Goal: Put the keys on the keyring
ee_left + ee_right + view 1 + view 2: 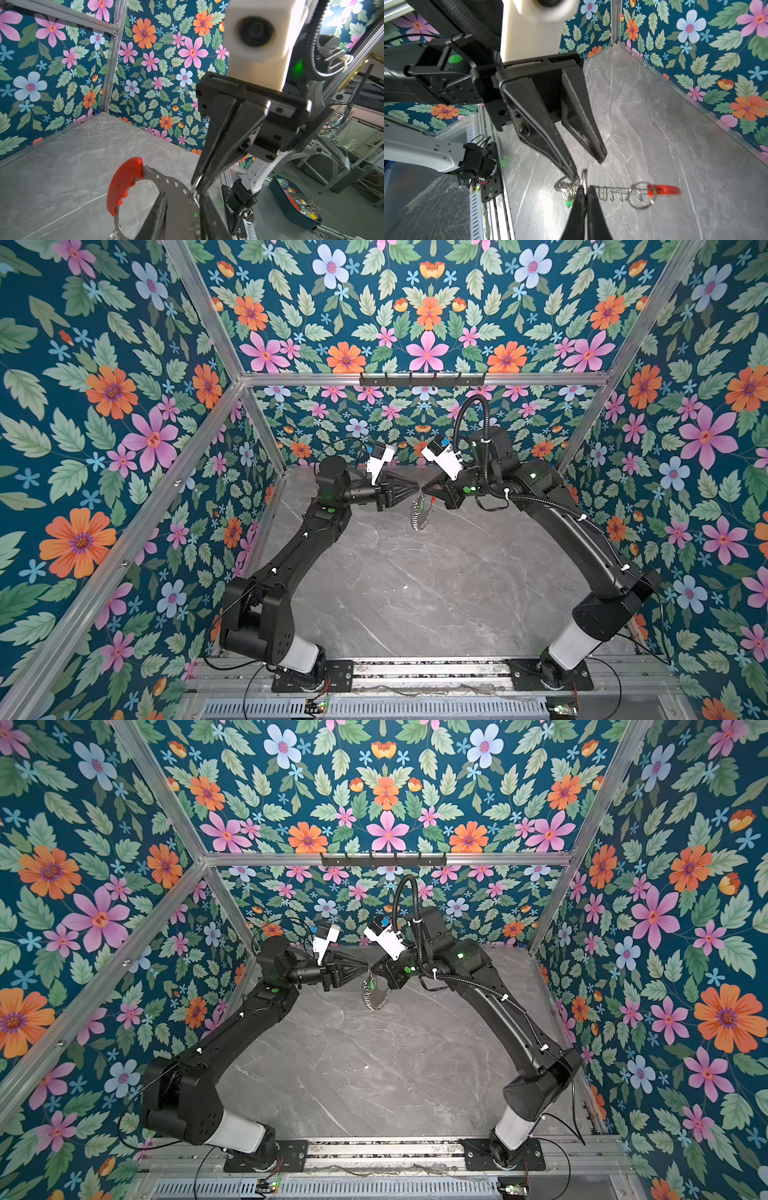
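The keyring [417, 514] [374, 996] hangs in mid-air over the table, between the two arms. It is a grey hoop [174, 186] with a red segment [124, 182] and silver loops [612, 193] along its edge. My right gripper [586, 189] [195, 187] is shut on the ring's edge at a small silver loop. My left gripper [587, 168] [182, 195] faces it with fingers apart. The hoop's plate runs between them, and one fingertip [574, 177] touches the loops. A small green spot shows just below the grip.
The grey marble table [415, 593] lies below, closed in by flowered walls and aluminium posts. A black hook rack [422, 380] sits on the rear bar. In the left wrist view a dark blue tray [278, 193] of mixed keys stands outside the cell.
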You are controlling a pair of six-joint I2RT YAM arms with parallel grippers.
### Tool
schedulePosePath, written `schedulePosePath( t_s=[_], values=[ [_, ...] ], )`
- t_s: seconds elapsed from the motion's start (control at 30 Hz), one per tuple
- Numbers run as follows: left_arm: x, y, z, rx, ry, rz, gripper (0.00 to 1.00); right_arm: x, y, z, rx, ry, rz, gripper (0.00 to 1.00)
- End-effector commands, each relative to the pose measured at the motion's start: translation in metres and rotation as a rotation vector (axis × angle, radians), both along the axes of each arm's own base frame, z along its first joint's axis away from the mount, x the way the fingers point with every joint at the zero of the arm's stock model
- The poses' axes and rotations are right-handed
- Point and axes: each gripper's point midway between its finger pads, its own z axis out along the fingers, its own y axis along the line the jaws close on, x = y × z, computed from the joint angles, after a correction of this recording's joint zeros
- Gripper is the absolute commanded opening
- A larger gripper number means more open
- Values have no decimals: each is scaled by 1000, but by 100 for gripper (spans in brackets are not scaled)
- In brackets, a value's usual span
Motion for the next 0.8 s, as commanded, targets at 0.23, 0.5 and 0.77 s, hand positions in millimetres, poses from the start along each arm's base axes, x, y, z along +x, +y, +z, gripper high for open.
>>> schedulePosePath(
  t_s=[0.23,0.5,0.77],
  values=[
    [-4,-3,14,-31,-48,-34,27,-2,7,9,31,2,40,0],
    [-9,-6,12,-32,-59,-62,0,-2,9,6,33,12,41,0],
    [-16,1,33,-173,-89,-38,0,-2,-2,20,96,-38,-26,4]
  ],
)
